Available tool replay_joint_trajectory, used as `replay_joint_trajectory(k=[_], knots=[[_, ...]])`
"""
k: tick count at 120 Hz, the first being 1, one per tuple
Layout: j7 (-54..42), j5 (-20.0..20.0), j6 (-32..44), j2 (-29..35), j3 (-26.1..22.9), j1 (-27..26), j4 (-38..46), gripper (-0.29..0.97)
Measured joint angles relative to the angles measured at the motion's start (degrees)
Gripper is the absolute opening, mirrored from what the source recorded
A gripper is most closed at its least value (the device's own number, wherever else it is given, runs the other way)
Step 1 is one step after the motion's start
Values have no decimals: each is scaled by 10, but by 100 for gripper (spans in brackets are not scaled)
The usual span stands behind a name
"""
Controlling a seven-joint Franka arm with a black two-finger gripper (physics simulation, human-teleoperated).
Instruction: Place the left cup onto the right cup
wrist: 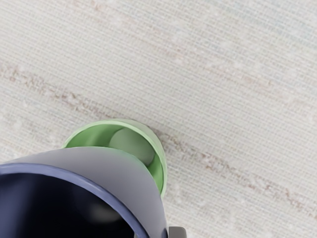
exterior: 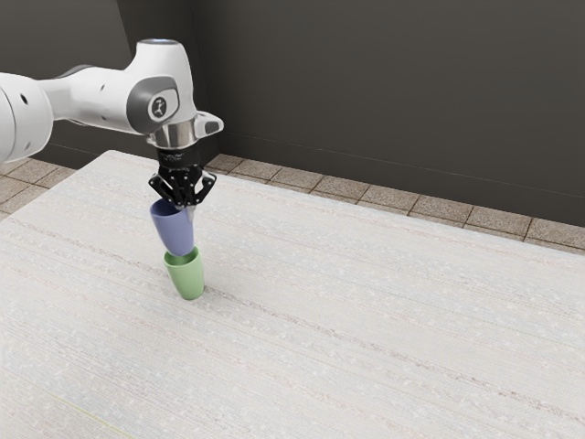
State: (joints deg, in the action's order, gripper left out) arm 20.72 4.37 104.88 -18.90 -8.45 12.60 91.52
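Noted green cup standing upright on pale, streaked table. Found blue cup directly above green cup, tilted, with base at green cup's mouth; cannot tell whether base touches rim. Found black gripper higher above green cup, fingers clamped on blue cup's upper rim from two sides. In wrist view, recorded blue cup overlapping part of green cup's opening, with green inner wall and floor exposed beside it.

one blue cup, one green cup, one table
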Motion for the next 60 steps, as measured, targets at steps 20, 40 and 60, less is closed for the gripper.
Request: replay_joint_trajectory(k=[20, 40, 60], knots=[[0, -3, 0, -3, 0, 1, 0, -11], [1, -13, 0, -3, 0, 2, 1, -11], [1, -16, 0, -2, 0, 3, 1, -11]])
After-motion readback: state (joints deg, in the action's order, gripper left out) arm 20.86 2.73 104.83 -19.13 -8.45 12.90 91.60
